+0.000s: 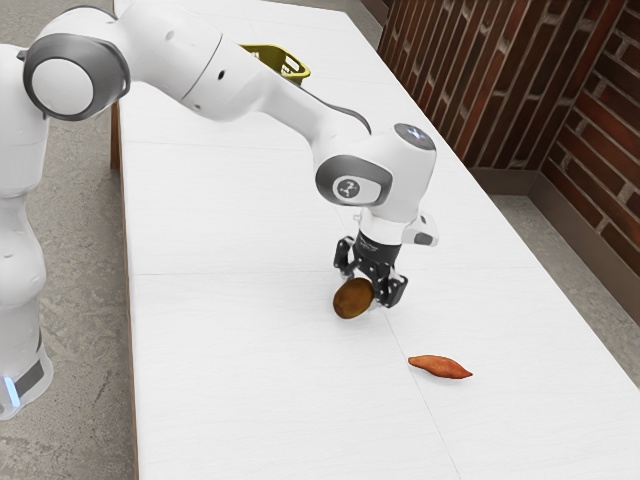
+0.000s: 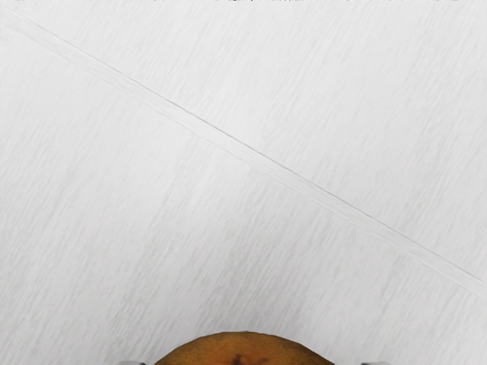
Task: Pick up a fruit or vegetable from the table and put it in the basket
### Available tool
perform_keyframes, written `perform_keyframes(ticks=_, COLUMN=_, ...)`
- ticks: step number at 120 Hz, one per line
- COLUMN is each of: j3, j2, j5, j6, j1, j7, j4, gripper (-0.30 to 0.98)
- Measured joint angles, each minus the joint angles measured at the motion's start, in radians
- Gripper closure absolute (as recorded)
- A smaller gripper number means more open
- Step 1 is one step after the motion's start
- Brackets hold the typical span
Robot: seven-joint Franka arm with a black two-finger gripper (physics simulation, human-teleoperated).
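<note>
Brick wall [image 1: 585, 110] beside a white surface [image 1: 230, 380], brown fruit [image 1: 353, 299] in the claw [image 1: 365, 288]

Grey floor [image 1: 75, 430] runs along the surface's long edge at the exterior view's left, on the side where the arm [image 1: 220, 70] stands. The claw points down around the middle of the surface's width, well away from both long edges, and its two sides are pinching the oval brown fruit between them. Whether the underside of the fruit touches the surface, I cannot tell. In the wrist view its rounded, orange-brown end shows close up, with a thin seam [image 2: 259, 152] crossing the surface beyond it.

An orange-red sweet potato [image 1: 440, 367] lies near the claw, toward the long edge at the exterior view's right. The yellow-green basket [image 1: 304, 73] stands well apart, toward the surface's far edge, partly hidden by the arm. The fruit is outside it.
</note>
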Motion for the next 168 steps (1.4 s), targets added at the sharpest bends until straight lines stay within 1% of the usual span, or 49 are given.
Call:
perform_keyframes(ticks=26, j3=-0.002, j2=-0.021, j5=0.008, j6=-0.013, j1=0.001, j7=-0.003, j4=0.009, gripper=0.42)
perform_keyframes(ticks=36, j3=-0.002, j2=-0.075, j5=0.010, j6=-0.055, j1=0.001, j7=-0.004, j4=0.059, gripper=0.45)
perform_keyframes(ticks=43, j3=-0.001, j2=-0.099, j5=0.011, j6=-0.096, j1=0.001, j7=-0.004, j4=0.100, gripper=0.42)
perform_keyframes(ticks=59, j3=-0.008, j2=-0.159, j5=0.013, j6=-0.188, j1=0.064, j7=0.001, j4=0.120, gripper=0.43)
perform_keyframes(ticks=72, j3=-0.039, j2=-0.183, j5=0.012, j6=-0.253, j1=0.154, j7=0.012, j4=0.120, gripper=0.44)
perform_keyframes(ticks=82, j3=-0.098, j2=-0.208, j5=0.009, j6=-0.299, j1=0.275, j7=0.024, j4=0.117, gripper=0.44)
perform_keyframes(ticks=91, j3=-0.120, j2=-0.229, j5=0.006, j6=-0.331, j1=0.396, j7=0.038, j4=0.113, gripper=0.44)
perform_keyframes(ticks=105, j3=-0.122, j2=-0.244, j5=0.004, j6=-0.367, j1=0.602, j7=0.063, j4=0.113, gripper=0.41)
perform_keyframes(ticks=111, j3=-0.091, j2=-0.244, j5=0.003, j6=-0.378, j1=0.635, j7=0.073, j4=0.117, gripper=0.41)
perform_keyframes(ticks=116, j3=-0.053, j2=-0.240, j5=0.004, j6=-0.384, j1=0.641, j7=0.081, j4=0.124, gripper=0.42)
perform_keyframes(ticks=122, j3=-0.001, j2=-0.208, j5=0.009, j6=-0.390, j1=0.635, j7=0.089, j4=0.162, gripper=0.42)
perform_keyframes(ticks=128, j3=0.053, j2=-0.146, j5=0.028, j6=-0.394, j1=0.617, j7=0.096, j4=0.237, gripper=0.42)
perform_keyframes(ticks=136, j3=0.105, j2=-0.020, j5=0.068, j6=-0.399, j1=0.613, j7=0.105, j4=0.379, gripper=0.40)
perform_keyframes(ticks=145, j3=0.125, j2=0.145, j5=0.131, j6=-0.402, j1=0.642, j7=0.114, j4=0.561, gripper=0.40)
perform_keyframes(ticks=149, j3=0.140, j2=0.198, j5=0.161, j6=-0.396, j1=0.644, j7=0.119, j4=0.621, gripper=0.41)
perform_keyframes(ticks=160, j3=0.211, j2=0.269, j5=0.216, j6=-0.350, j1=0.648, j7=0.134, j4=0.697, gripper=0.42)
perform_keyframes(ticks=168, j3=0.234, j2=0.319, j5=0.251, j6=-0.294, j1=0.648, j7=0.145, j4=0.738, gripper=0.42)
